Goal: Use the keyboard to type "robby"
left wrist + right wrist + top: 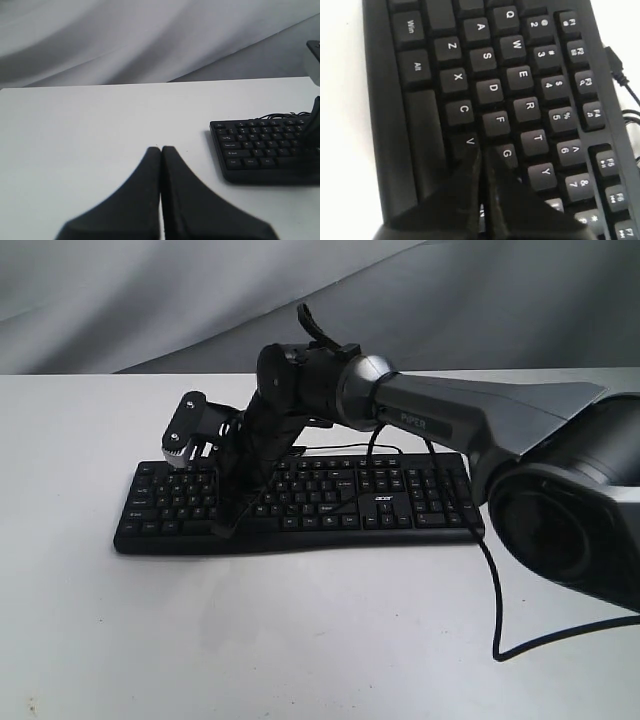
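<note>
The black keyboard (pixel 400 510) lies across the middle of the white table, with its number pad on the right. My right arm reaches over it to its left half. The right gripper (pixel 225 527) is shut, and its tips are down at the letter keys. In the right wrist view the right gripper (pixel 482 151) sits between V (pixel 469 141) and G (pixel 506 153). It covers the key just behind them, and N shows through the slit between the fingers. In the left wrist view the left gripper (pixel 161 149) is shut on nothing above bare table, left of the keyboard's end (pixel 265 150).
A thick black arm cable (pixel 495 590) hangs down over the table at the front right. The keyboard's thin cable (pixel 340 448) runs behind its back edge. A grey cloth backdrop (pixel 150 300) closes off the far side. The right arm's bulky body (pixel 570 510) fills the right edge.
</note>
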You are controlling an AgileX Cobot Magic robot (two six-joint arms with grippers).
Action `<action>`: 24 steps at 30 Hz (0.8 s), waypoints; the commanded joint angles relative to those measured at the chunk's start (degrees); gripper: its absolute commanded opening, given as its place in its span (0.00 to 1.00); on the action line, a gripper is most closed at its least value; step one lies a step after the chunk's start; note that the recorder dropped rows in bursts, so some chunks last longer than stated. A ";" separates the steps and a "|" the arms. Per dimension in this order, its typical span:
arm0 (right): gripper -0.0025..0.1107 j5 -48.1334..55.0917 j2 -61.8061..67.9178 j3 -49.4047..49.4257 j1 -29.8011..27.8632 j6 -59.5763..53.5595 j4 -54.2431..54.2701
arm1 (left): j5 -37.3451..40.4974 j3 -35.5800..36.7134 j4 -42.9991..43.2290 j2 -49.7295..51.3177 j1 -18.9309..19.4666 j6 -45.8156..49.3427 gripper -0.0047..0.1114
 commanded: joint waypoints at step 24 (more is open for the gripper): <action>0.02 -0.33 -2.50 -1.80 -3.53 -1.01 0.53 | -0.26 0.25 -0.46 -0.15 0.11 -0.23 0.04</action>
